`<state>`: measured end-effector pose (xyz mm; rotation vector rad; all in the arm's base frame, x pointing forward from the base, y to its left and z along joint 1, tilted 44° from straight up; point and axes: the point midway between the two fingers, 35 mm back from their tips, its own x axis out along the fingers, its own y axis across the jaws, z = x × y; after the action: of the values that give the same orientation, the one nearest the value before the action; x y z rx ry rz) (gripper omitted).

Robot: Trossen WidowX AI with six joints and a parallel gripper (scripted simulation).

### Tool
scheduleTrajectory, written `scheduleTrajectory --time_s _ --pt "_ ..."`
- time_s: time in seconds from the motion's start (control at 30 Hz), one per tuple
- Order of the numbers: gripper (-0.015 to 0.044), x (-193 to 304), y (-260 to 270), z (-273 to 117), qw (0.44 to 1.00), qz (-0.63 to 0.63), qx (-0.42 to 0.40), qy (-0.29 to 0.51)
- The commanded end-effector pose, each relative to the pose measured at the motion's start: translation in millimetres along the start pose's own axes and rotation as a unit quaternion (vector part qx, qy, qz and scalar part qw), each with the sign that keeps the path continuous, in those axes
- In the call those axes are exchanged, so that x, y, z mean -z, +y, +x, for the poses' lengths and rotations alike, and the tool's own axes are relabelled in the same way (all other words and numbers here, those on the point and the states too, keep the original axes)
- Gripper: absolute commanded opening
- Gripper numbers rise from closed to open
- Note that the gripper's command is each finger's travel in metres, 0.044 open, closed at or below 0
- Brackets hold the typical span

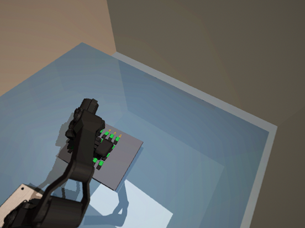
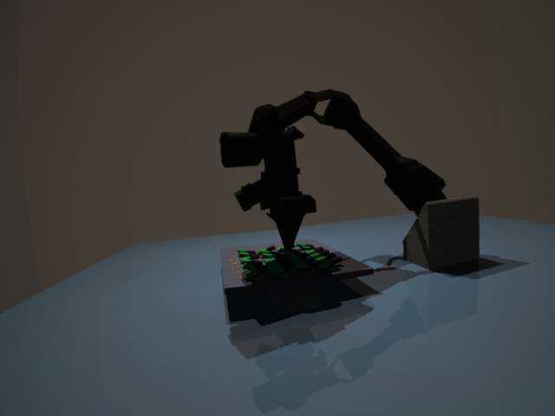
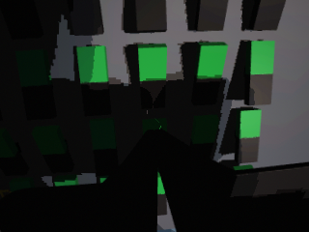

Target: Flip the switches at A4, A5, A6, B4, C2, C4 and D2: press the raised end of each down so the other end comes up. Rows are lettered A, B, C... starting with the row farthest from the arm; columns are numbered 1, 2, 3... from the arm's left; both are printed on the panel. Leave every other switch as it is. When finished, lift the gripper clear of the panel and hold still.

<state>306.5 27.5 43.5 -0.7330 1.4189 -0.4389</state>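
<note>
The grey switch panel point(image 1: 122, 160) point(image 2: 226, 269) point(image 3: 291, 92) lies flat with rows of green-and-dark rocker switches. My gripper point(image 2: 289, 247) point(image 3: 154, 130) is shut and empty, pointing down with its tip low at C4; contact cannot be told. Its tip is hidden in the top view. Switch B4 point(image 3: 153, 63) shows beyond the tip. Switches A4 point(image 1: 106, 133), A5 point(image 1: 111, 135) and A6 point(image 1: 117, 138) show at the far row. D2 and most of C4 are hidden or dark under the gripper. C2 is in deep shadow at the wrist view's left.
Neighbouring switches B3 point(image 3: 93, 64), B5 point(image 3: 212, 60) and C6 point(image 3: 250, 123) stand around the tip. The arm covers the panel's left part in the top view. The arm's base block point(image 2: 453, 232) stands behind the panel's near edge, on the blue table point(image 1: 171, 143) point(image 2: 134, 304).
</note>
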Motion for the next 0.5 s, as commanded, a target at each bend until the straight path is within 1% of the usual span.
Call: scheduleTrajectory --time_s 0.0,0.47 --pt "0.0 0.0 -0.4 0.5 1.0 -0.002 0.002 0.0" --pt "0.0 0.0 -0.5 1.8 1.0 -0.002 0.002 0.0"
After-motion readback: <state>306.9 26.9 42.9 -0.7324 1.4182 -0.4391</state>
